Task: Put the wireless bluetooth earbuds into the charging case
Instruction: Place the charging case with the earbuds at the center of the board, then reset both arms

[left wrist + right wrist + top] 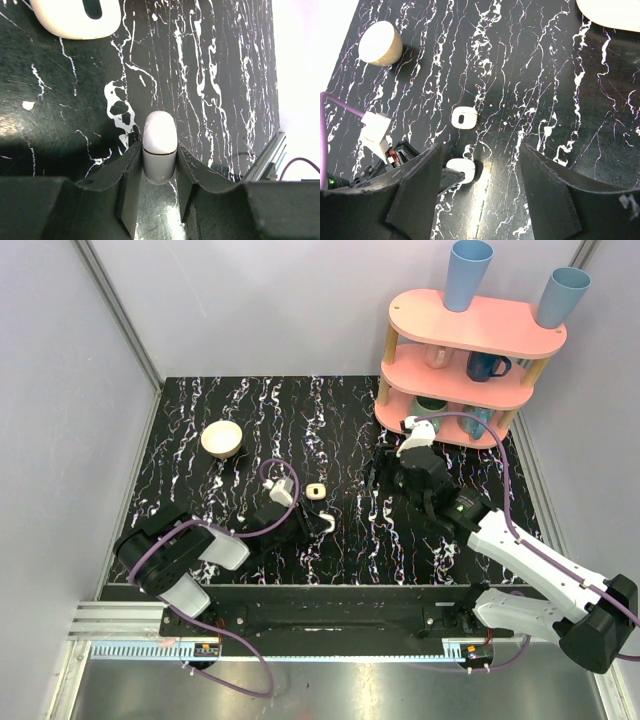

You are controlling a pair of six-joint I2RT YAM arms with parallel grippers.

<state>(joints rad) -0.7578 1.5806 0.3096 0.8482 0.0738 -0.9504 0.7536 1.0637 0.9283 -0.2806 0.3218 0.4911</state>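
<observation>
My left gripper (159, 152) is shut on a small white charging case (159, 145), held edge-on with its seam line showing. From above, this case (328, 523) sits at the tip of the left gripper (305, 526), low over the table's middle. A second white rounded-square case with a dark centre (317, 490) lies just beyond it, and also shows in the wrist views (75, 17) (464, 117). My right gripper (481, 150) is open and empty, hovering right of centre (390, 472) and facing the held case (462, 169). I cannot make out the earbuds on the speckled surface.
A wooden bowl (222, 438) stands at the back left (380, 43). A pink three-tier shelf (470, 350) with blue cups and mugs fills the back right corner. The black marbled table (200, 500) ends at a metal rail by the arm bases.
</observation>
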